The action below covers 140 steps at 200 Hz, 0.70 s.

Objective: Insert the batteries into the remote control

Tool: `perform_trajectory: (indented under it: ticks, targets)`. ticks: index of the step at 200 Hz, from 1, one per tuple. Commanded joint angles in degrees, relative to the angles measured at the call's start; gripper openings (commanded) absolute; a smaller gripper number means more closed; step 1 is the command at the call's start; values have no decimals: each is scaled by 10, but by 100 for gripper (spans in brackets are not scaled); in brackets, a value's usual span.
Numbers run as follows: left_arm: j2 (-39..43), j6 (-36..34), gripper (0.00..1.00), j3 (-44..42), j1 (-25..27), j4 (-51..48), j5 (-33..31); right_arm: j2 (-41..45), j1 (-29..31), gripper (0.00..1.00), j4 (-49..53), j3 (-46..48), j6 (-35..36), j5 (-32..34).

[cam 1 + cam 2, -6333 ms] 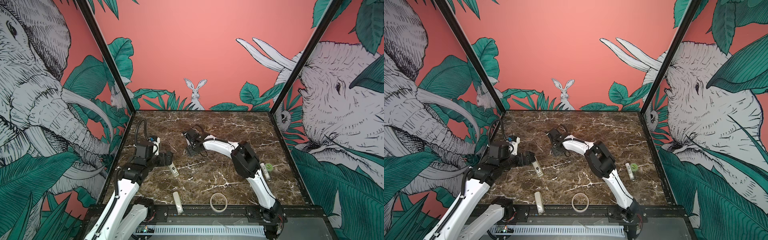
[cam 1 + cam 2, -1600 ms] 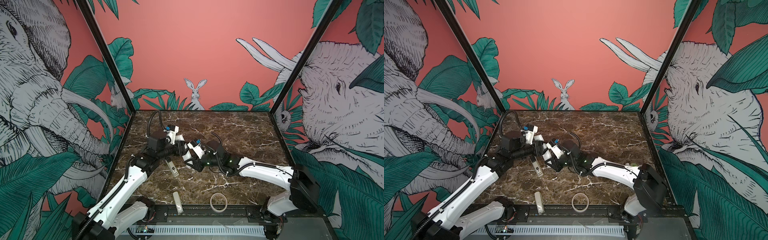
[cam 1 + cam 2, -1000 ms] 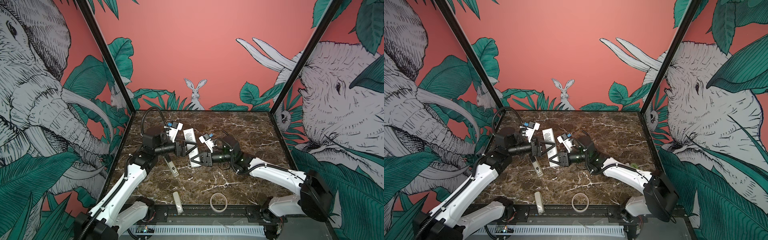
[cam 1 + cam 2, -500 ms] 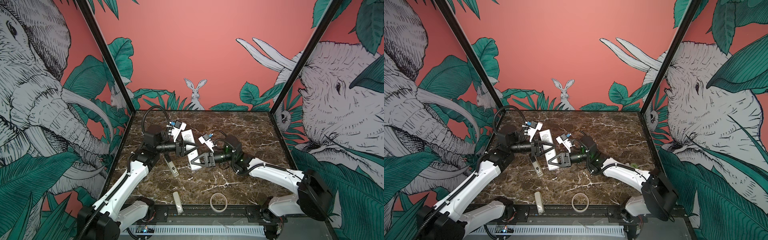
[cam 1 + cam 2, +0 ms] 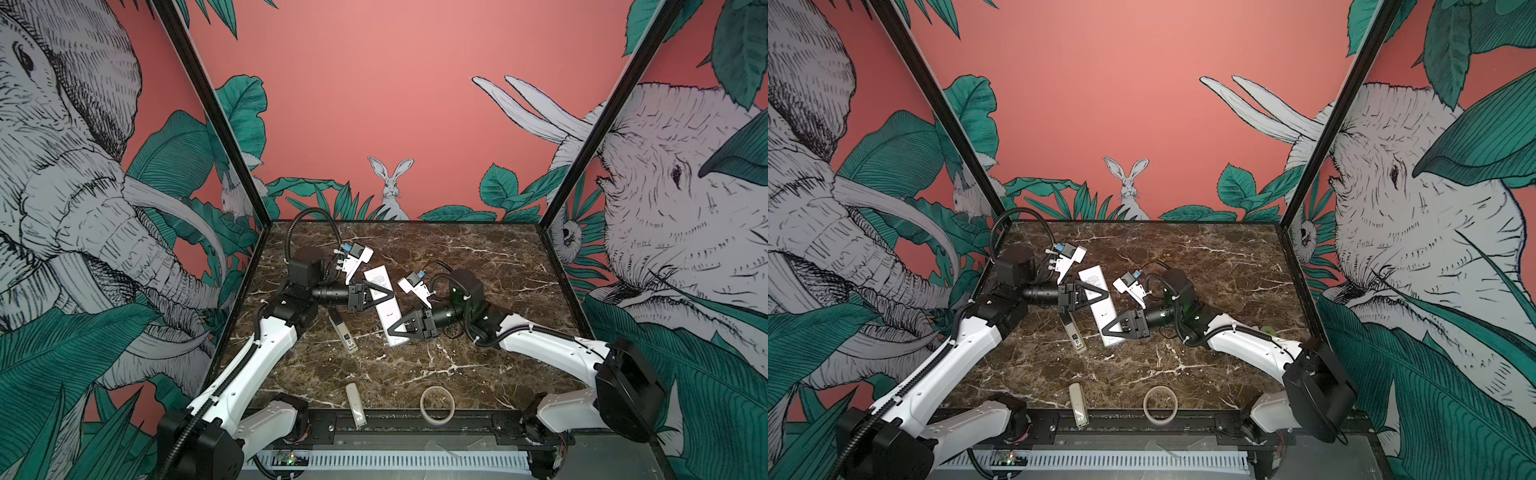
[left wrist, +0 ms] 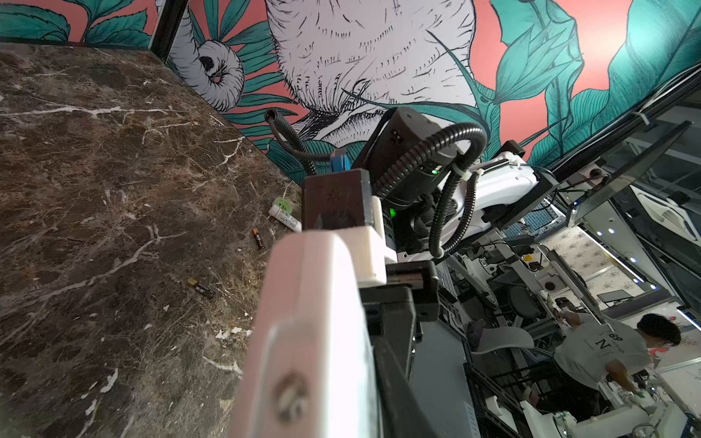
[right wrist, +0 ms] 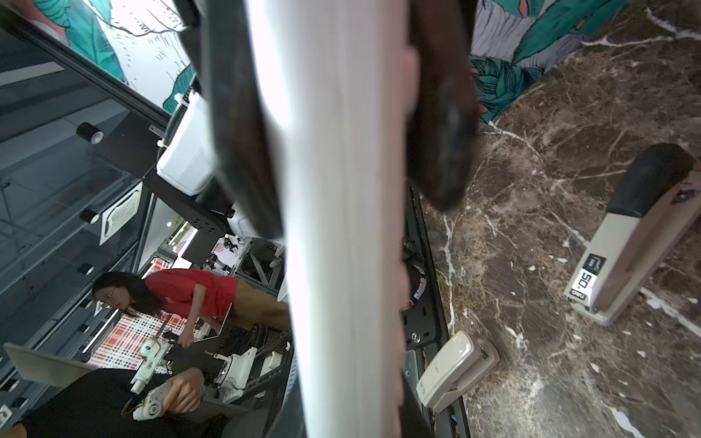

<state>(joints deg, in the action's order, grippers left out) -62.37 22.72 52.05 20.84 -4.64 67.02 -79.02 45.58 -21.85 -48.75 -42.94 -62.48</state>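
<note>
The remote control (image 5: 383,282) (image 5: 1093,283) is a slim white bar held in the air over the middle of the marble table, its plain back with a printed label facing up. My left gripper (image 5: 376,292) (image 5: 1092,297) is shut on its far half. My right gripper (image 5: 397,328) (image 5: 1113,327) is shut on its near end. In the left wrist view the remote control (image 6: 311,322) fills the frame, and two batteries (image 6: 258,238) (image 6: 201,287) lie on the table behind it. In the right wrist view the remote control (image 7: 341,227) sits between dark fingers (image 7: 440,125).
A grey-white stapler with a black-and-white label (image 5: 343,330) (image 7: 637,242) lies left of the grippers. A small cream stapler (image 5: 355,401) (image 7: 451,364) and a tape ring (image 5: 436,405) sit at the front edge. A white tube with a green cap (image 6: 282,210) lies near the right wall.
My left gripper stood open a few seconds ago and has since closed on the remote. The right gripper closed on the near end a second or two ago.
</note>
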Motion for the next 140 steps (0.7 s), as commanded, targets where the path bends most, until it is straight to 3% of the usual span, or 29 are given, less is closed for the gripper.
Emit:
perform_trajectory:
  ticks: [1, 23, 50, 88, 116, 140]
  targets:
    - [-6, -25, 15, 16, -2, 16, -25, 10, -7, 37, 76, -18, 20, 9]
    - [-7, -27, 13, 4, -2, 9, -76, 26, -16, 62, 121, -17, 53, 36]
    - [1, -27, 10, -34, -2, 14, -181, 56, -22, 80, 243, -19, 132, 126]
    - [7, 41, 3, -153, 5, 171, -330, 65, -25, 88, 335, -19, 145, 309]
    - [18, 22, 0, -233, 40, 268, -472, 49, -20, 91, 270, 14, 76, 396]
    - [2, 19, 0, -282, 57, 366, -521, 17, -3, 90, 219, 29, 34, 440]
